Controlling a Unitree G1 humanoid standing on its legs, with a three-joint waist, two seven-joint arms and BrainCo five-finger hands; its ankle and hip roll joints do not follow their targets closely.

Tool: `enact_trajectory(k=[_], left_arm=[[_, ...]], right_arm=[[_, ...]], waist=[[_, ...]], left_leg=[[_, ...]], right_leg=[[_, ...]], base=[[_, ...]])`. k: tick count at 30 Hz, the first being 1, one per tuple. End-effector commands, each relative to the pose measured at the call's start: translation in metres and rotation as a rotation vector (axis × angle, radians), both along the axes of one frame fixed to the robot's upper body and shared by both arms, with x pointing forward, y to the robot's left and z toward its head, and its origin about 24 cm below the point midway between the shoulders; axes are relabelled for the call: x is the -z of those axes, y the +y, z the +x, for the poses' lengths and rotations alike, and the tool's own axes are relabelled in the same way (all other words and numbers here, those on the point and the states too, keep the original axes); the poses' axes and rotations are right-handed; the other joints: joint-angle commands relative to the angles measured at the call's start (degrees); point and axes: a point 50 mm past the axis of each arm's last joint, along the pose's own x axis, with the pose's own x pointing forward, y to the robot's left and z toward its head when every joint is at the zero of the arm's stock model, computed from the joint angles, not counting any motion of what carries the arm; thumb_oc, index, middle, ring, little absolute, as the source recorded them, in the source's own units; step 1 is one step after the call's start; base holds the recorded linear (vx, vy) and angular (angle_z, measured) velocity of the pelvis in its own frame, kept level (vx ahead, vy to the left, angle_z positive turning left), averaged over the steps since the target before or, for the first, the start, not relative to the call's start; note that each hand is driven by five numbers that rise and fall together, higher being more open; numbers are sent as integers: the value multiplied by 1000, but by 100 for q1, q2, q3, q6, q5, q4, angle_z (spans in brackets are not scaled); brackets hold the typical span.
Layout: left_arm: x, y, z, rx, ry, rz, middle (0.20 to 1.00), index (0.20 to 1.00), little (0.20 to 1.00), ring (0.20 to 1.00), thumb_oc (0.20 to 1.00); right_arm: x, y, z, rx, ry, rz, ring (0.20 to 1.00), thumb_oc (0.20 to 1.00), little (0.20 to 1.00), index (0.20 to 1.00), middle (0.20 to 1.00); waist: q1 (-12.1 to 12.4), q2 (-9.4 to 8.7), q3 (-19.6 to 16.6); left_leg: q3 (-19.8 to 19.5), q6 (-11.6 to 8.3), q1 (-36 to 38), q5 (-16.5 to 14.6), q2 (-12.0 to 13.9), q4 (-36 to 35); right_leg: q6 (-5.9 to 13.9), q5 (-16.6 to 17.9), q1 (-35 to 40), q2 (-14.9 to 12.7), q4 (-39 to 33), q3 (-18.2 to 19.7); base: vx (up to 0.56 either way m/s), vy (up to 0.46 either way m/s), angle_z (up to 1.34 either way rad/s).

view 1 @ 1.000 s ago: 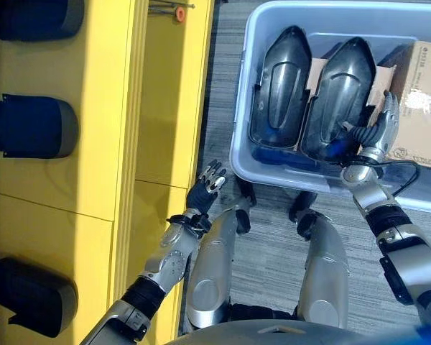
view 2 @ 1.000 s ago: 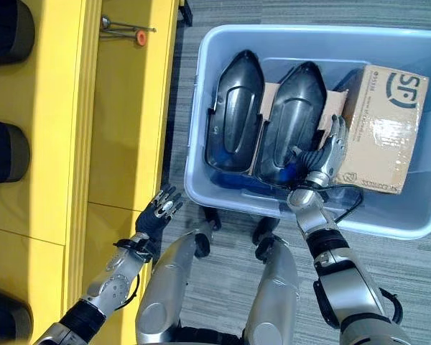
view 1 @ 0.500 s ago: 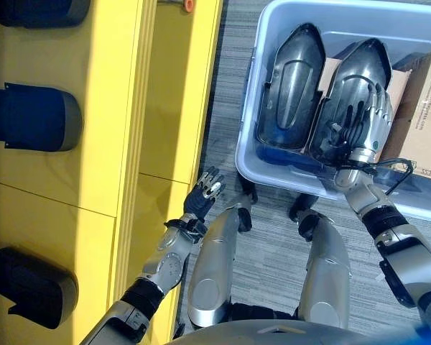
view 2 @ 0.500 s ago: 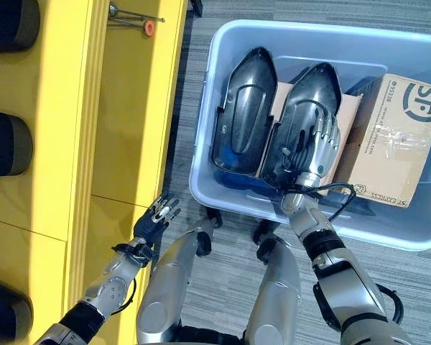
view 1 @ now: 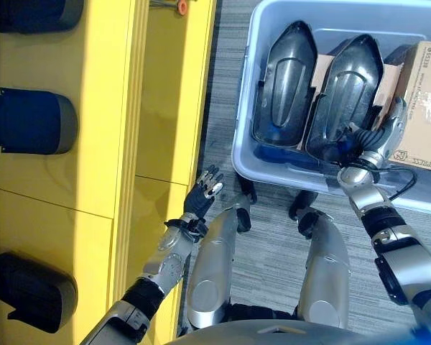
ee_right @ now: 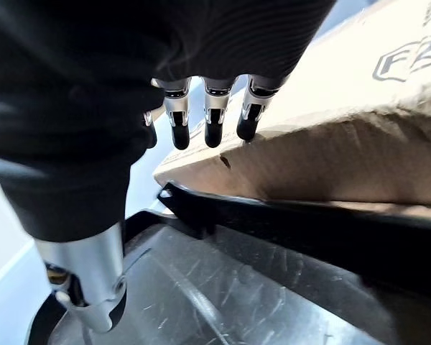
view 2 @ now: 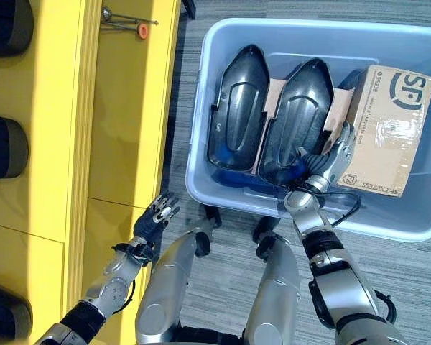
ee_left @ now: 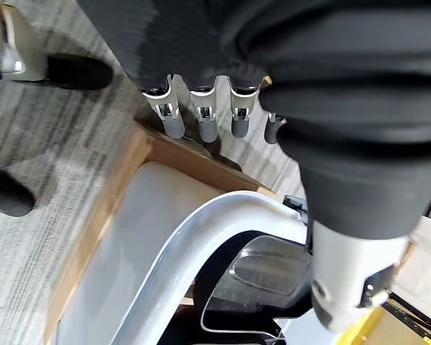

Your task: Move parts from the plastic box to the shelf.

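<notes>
A pale blue plastic box (view 2: 195, 188) on the floor holds two dark grey moulded parts standing side by side, the left part (view 2: 233, 108) and the right part (view 2: 299, 115). My right hand (view 2: 332, 159) is inside the box, in the gap between the right part and a cardboard carton (view 2: 385, 129). In the right wrist view its fingers (ee_right: 211, 118) are straight, tips at the carton (ee_right: 345, 136), with the part's scratched face (ee_right: 237, 287) just beside the thumb. The hand holds nothing. My left hand (view 1: 204, 195) hangs open over the floor by the yellow shelf (view 1: 108, 108).
On the yellow shelf lie three dark parts, one at the top (view 1: 32, 14), one in the middle (view 1: 30, 123) and one near me (view 1: 29, 291). A thin tool with an orange tip (view 2: 139, 29) rests on the shelf's lower level. Grey carpet separates shelf and box.
Half a second ago my right hand lay spread on the face of the right part. It has since slid off to the right, into the gap by the carton. The left hand stayed put.
</notes>
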Motion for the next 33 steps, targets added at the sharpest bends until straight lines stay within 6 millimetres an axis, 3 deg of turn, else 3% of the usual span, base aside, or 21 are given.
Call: enact_trajectory(k=[1,10,14,21,25,33], left_arm=[[-10,-23,-6,55,-57,-25,1000,1000,1000,1000,1000],[-10,-21,-3,45,-60,0,1000,1000,1000,1000,1000],[-6,-19,-4,53,-51,11,1000,1000,1000,1000,1000],[-2,-18,-10,66,-43,6,1000,1000,1000,1000,1000],[-7,-17,-11,55,-44,-40,1000,1000,1000,1000,1000],[1,-19,-12,28,45,-203,1000,1000,1000,1000,1000]], right_arm=[[0,-8,1,-70,30,16,1000,1000,1000,1000,1000],[6,-13,8,-39,241,-163,1000,1000,1000,1000,1000],[13,-24,7,49,342,-248,1000,1000,1000,1000,1000],[-21,-28,1,203,55,-433,1000,1000,1000,1000,1000],[-61,1,-1,29,-166,-596,1000,1000,1000,1000,1000],[-51,27,-4,-109,-160,-655,1000,1000,1000,1000,1000]], waist=[[64,468,-113],[103,485,-113],[164,513,-113],[193,556,-113],[82,496,-113],[-14,418,-113]], left_leg=[[-270,-465,125,-484,97,87],[-276,-482,103,-490,146,171],[-295,-477,99,-504,152,221],[-316,-449,100,-509,130,202],[-305,-464,74,-483,120,137],[-268,-488,72,-445,141,91]], right_leg=[[420,27,-196,-25,340,145],[408,-1,-219,-89,435,135],[404,-6,-211,-135,485,107],[437,15,-198,-163,468,93],[498,61,-265,-94,363,188],[487,81,-280,-19,262,244]], base=[[17,-28,-4],[1,-3,-1],[3,-3,1],[7,-3,3],[-3,8,0],[0,0,0]])
